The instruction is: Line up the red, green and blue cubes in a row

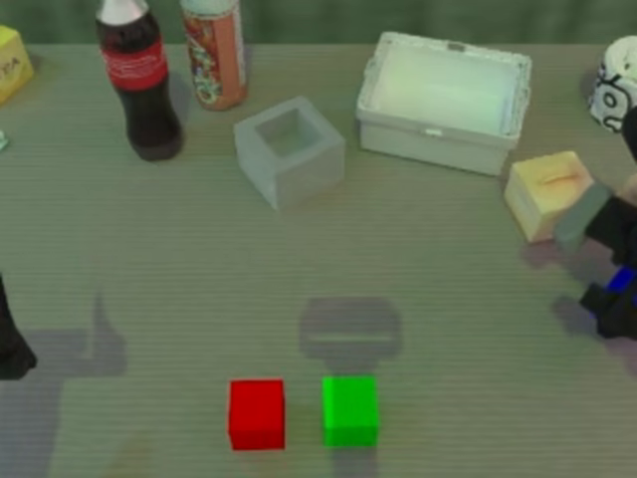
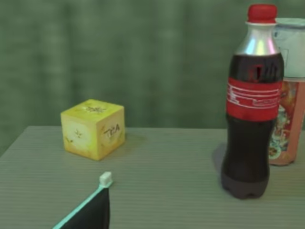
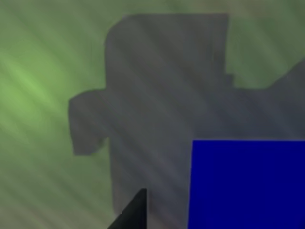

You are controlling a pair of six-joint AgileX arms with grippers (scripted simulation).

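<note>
The red cube [image 1: 257,413] and the green cube [image 1: 350,409] sit side by side near the table's front edge, a small gap between them. The blue cube [image 1: 623,280] is at the far right edge, mostly hidden under my right gripper [image 1: 612,289]. In the right wrist view the blue cube [image 3: 248,183] looms close. One dark finger [image 3: 136,212] stands beside it with a gap, so the gripper is open. My left gripper [image 1: 12,349] is parked at the left edge, open, and one finger [image 2: 97,210] shows.
Along the back stand a yellow tea box [image 1: 12,62], a cola bottle [image 1: 139,85], an orange can [image 1: 215,50], a hollow grey box [image 1: 290,149] and a white bin [image 1: 443,100]. A cream-yellow box [image 1: 542,194] lies just left of my right arm.
</note>
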